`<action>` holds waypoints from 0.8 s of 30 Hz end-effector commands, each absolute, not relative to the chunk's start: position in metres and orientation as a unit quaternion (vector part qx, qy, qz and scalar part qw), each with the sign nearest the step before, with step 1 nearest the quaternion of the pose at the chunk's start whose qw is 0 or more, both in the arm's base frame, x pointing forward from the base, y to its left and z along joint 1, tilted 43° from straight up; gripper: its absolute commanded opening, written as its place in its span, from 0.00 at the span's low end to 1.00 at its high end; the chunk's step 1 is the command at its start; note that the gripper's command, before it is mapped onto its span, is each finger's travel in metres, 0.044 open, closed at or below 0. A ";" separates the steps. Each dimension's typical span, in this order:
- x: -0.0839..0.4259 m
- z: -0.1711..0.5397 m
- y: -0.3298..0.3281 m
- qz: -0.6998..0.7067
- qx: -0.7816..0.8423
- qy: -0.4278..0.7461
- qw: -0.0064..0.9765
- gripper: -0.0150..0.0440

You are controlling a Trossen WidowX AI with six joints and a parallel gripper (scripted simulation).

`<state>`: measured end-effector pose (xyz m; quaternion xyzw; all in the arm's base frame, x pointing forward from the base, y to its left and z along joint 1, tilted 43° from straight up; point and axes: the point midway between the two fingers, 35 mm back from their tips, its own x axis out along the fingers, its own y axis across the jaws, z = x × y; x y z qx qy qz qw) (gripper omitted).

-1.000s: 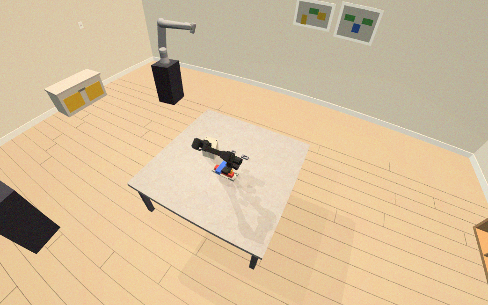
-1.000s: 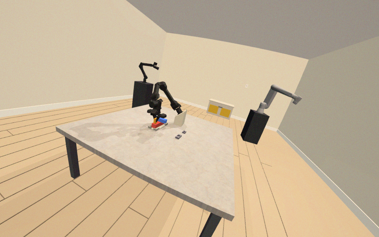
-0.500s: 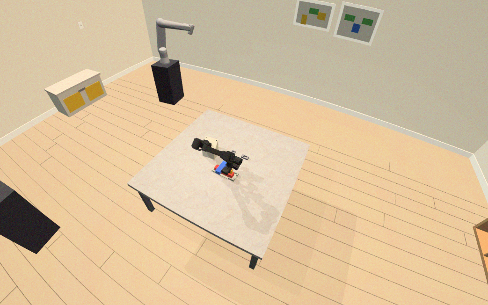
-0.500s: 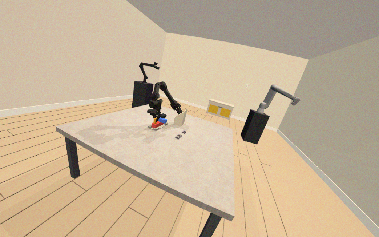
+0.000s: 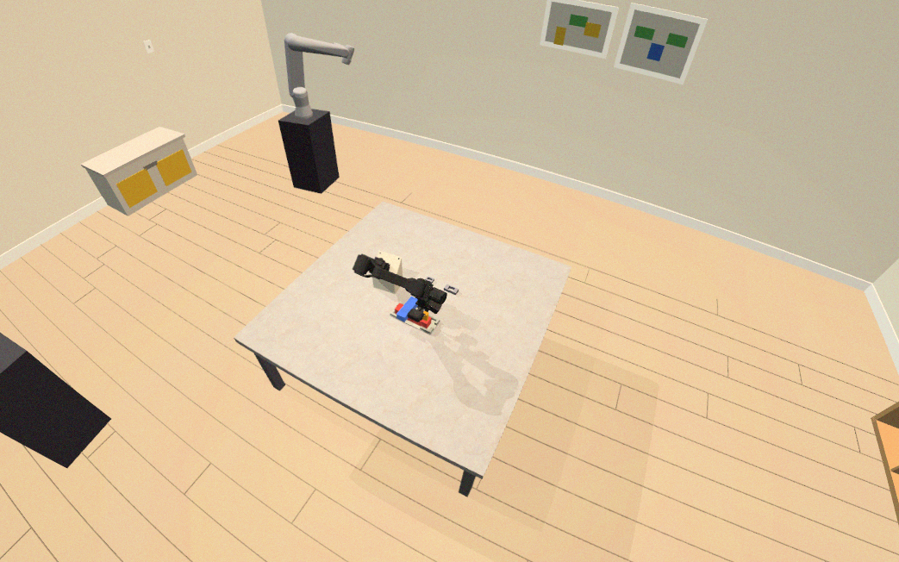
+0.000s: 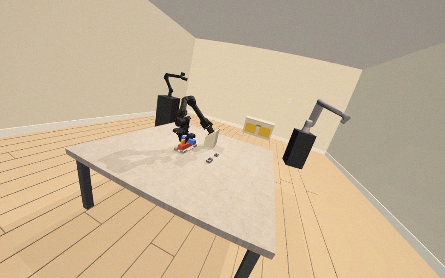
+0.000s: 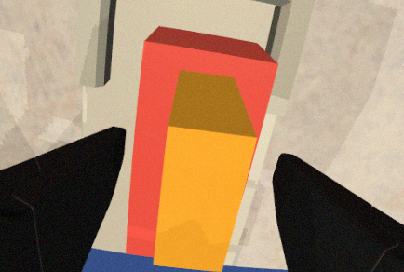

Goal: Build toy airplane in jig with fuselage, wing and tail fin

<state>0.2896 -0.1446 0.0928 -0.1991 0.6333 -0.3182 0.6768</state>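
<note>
The red fuselage (image 5: 426, 323) (image 6: 184, 146) (image 7: 149, 155) lies in the cream jig (image 6: 175, 149) (image 7: 90, 24) and looks level. The blue wing (image 5: 406, 309) (image 6: 192, 141) lies across the fuselage; only its edge shows at the bottom of the wrist view. The orange tail fin (image 5: 427, 315) (image 6: 182, 141) (image 7: 200, 201) stands upright on the fuselage near its tail end. Its tab and socket are hidden. My gripper (image 5: 421, 315) (image 6: 183, 140) (image 7: 202, 154) is open, with one finger on each side of the fin and a gap beside each in the wrist view.
A cream upright block (image 5: 388, 268) (image 6: 211, 139) stands by the arm's base. Two small grey pieces, a larger one (image 5: 451, 289) (image 6: 209, 160) and a smaller one (image 5: 428, 279) (image 6: 216, 154), lie on the table (image 5: 369, 370) (image 6: 182, 193) beside the jig.
</note>
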 end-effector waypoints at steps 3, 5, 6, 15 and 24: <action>0.290 0.093 -0.145 -0.318 -0.199 0.633 0.677 0.69; 0.291 0.099 -0.138 -0.317 -0.198 0.634 0.677 0.69; 0.293 0.108 -0.129 -0.316 -0.198 0.634 0.677 0.69; 0.295 0.158 -0.080 -0.314 -0.199 0.636 0.677 0.69; 0.294 0.159 -0.080 -0.314 -0.199 0.636 0.677 0.69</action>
